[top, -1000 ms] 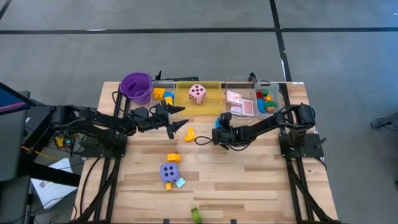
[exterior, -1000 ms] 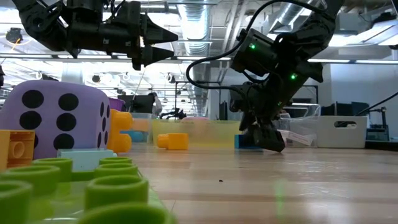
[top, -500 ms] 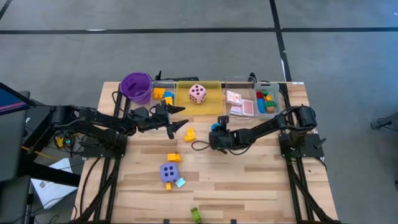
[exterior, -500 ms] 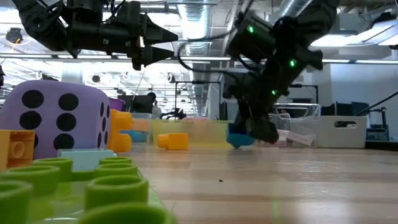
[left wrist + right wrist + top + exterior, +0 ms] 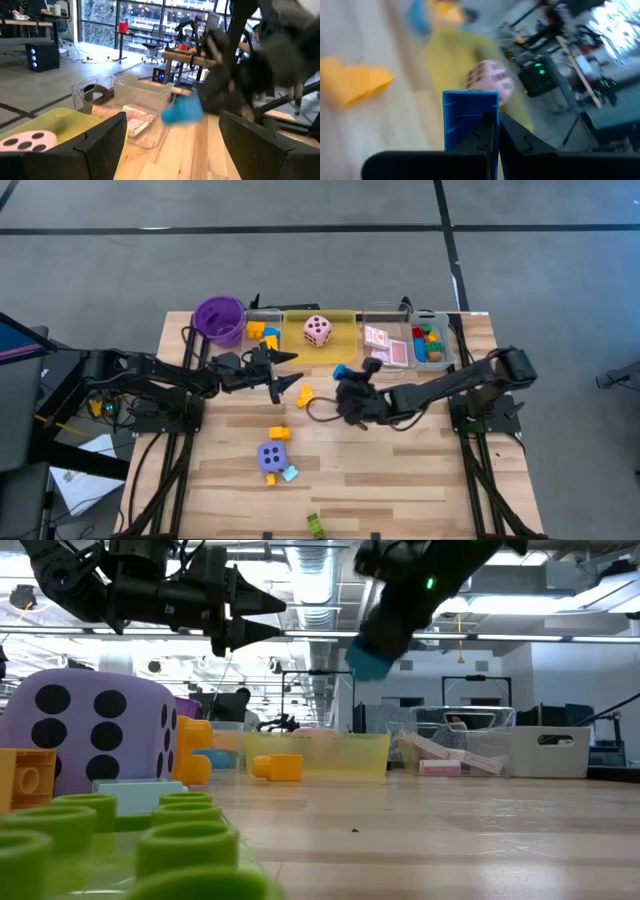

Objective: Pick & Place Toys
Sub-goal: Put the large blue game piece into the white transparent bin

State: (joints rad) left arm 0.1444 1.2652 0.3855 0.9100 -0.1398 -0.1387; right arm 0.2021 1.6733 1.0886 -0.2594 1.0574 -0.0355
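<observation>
My right gripper hangs above the table's middle, shut on a blue block, which also shows as the blue block high in the low view. My left gripper is open and holds nothing, level, just left of it. An orange block, another orange block, a purple die and a green block lie on the table. A pink die rests in the yellow tray. My right gripper pinches the blue block's side wall between its two fingers, at one edge of the block. The fingers slant down from the table's right side. The block is lifted well clear of the table and tilted.
A purple cup stands at the far left. Clear trays at the far right hold pink cards and coloured blocks. The purple die and the green block lie between the arms and the near edge.
My right gripper has risen from the tabletop with the blue block, lifting it well clear, and has drifted a little toward the table's left while its wrist rolled. The block is now tilted in the air.
</observation>
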